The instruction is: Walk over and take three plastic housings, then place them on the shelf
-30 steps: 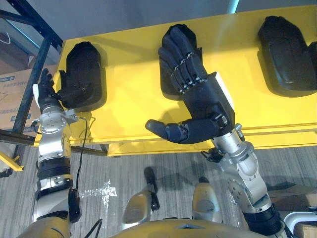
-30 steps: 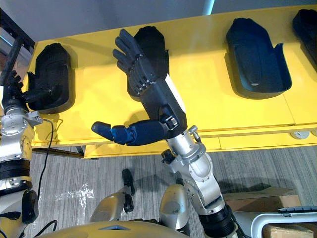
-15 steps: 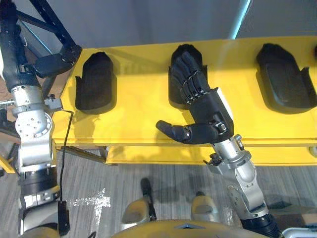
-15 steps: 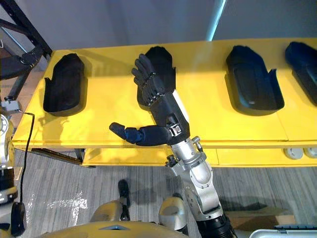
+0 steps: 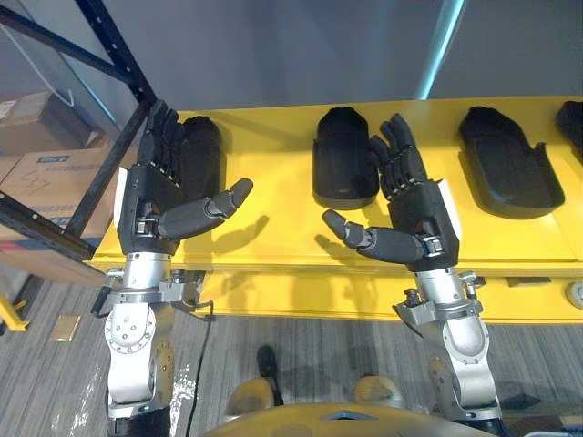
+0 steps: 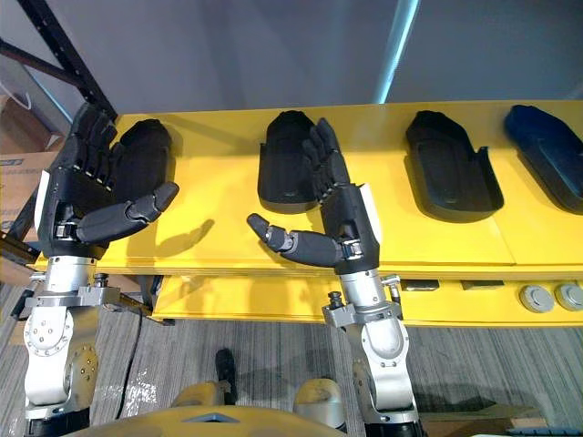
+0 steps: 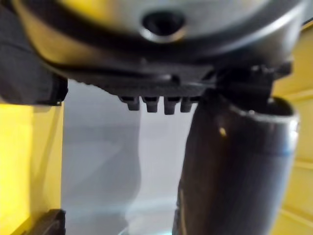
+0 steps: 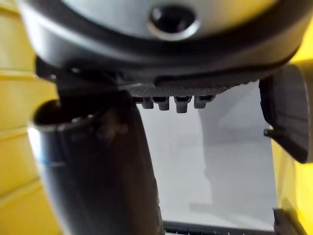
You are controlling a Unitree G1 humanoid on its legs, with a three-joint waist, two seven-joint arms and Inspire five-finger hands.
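Black plastic housings (image 5: 344,168) lie on my yellow shelf (image 5: 273,228); both left hand (image 5: 155,196) and right hand (image 5: 414,214) hover spread, empty.

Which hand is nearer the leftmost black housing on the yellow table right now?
Left. The left hand is raised open directly in front of the leftmost housing, overlapping its edge. The right hand, also open, is off by the second housing.

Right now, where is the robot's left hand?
The left hand is raised, open, over the yellow table's left end, in front of the leftmost black housing.
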